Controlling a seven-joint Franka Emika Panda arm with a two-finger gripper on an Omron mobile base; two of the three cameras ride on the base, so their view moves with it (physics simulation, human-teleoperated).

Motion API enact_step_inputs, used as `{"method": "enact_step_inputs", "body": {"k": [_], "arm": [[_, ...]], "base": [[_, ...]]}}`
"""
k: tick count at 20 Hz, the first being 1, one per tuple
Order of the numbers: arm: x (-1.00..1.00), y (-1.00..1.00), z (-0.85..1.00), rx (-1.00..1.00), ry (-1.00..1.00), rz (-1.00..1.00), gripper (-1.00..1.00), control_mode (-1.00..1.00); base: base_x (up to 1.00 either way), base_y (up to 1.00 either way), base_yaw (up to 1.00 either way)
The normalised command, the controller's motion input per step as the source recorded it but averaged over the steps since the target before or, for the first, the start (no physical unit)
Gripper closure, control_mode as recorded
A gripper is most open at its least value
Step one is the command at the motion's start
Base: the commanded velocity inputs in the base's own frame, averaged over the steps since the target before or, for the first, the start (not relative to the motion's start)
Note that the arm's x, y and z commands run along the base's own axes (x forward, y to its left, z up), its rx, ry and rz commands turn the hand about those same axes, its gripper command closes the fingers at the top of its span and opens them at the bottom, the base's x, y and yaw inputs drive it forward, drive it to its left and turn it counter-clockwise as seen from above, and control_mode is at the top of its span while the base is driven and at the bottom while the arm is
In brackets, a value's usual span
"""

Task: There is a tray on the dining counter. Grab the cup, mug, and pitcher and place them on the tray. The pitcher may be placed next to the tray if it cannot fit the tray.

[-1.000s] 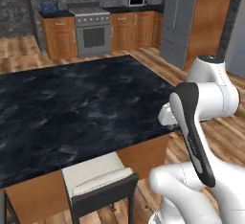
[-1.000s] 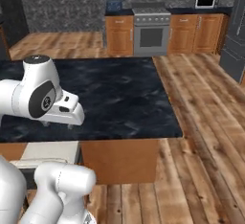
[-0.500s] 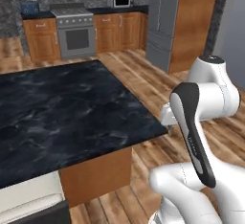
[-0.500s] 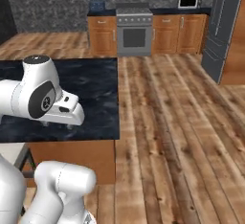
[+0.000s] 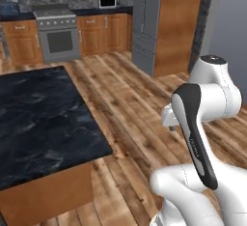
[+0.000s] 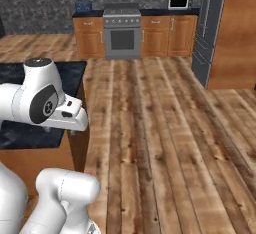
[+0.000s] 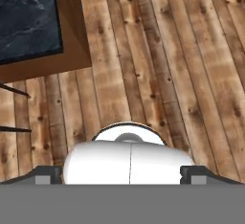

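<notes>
The dining counter's black marble tabletop (image 5: 41, 119) is cut off at the left edge in both base views, one corner showing in the hand view. The arm is folded high over the wooden floor (image 6: 165, 143) beside it, jaws spread wide, holding nothing. The stove (image 5: 59, 39) stands at the far wall.

Black, white-veined counter (image 5: 38, 119) on a wooden base fills the left and lower left of the frame. Plank wood floor (image 5: 130, 99) runs through the centre. Steel oven (image 5: 59, 39) and wooden cabinets (image 5: 103, 34) at upper left, grey fridge (image 5: 144, 24) at upper centre. White arm (image 5: 202, 123) rises at lower right.
</notes>
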Motion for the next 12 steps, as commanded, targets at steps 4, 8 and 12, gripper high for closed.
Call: {"method": "enact_step_inputs", "body": {"k": [4, 8, 12], "arm": [[0.00, 0.00, 0.00, 0.00, 0.00, 0.00, -1.00, 1.00], [0.00, 0.00, 0.00, 0.00, 0.00, 0.00, -1.00, 1.00], [0.00, 0.00, 0.00, 0.00, 0.00, 0.00, -1.00, 1.00]], "base": [[0.60, -1.00, 0.00], [0.95, -1.00, 0.00], [1.00, -0.92, 0.00]]}}
